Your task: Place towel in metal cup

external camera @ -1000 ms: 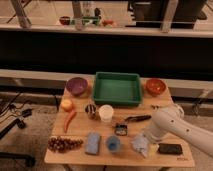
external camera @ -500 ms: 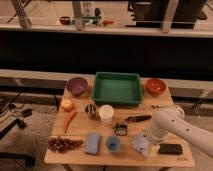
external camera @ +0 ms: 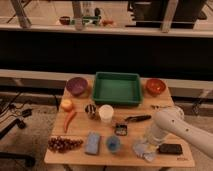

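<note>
- The pincer [external camera: 145, 141] was down low at the end of the white arm, right over the towel [external camera: 142, 151] at the front right of the worktop [external camera: 80, 131]. Whether it stood apart or was clamped on cloth could not be told, as the arm's own bulk covered it.
- The towel lay crumpled on the worktop, between the small blue cup [external camera: 113, 144] and a flat black device [external camera: 170, 148] just beside it.
- The metal cup [external camera: 91, 110] stood well apart from the towel, further back and to the left, close against the left side of the taller white cup [external camera: 105, 113].
- A shallow pinch on only a fold would likely let the soft cloth slip out during the lift, or leave most of it trailing.
- A trailing edge could drag across the small dark item [external camera: 120, 129] or the blue cup on the way over and tip something.
- The white cup stood on the near side of the approach, so a low path could knock it or end with the towel dropped in the wrong cup.
- The towel looked larger than the cup's mouth, so it might drape over the rim rather than go in, and pushing down could topple the light cup.
</note>
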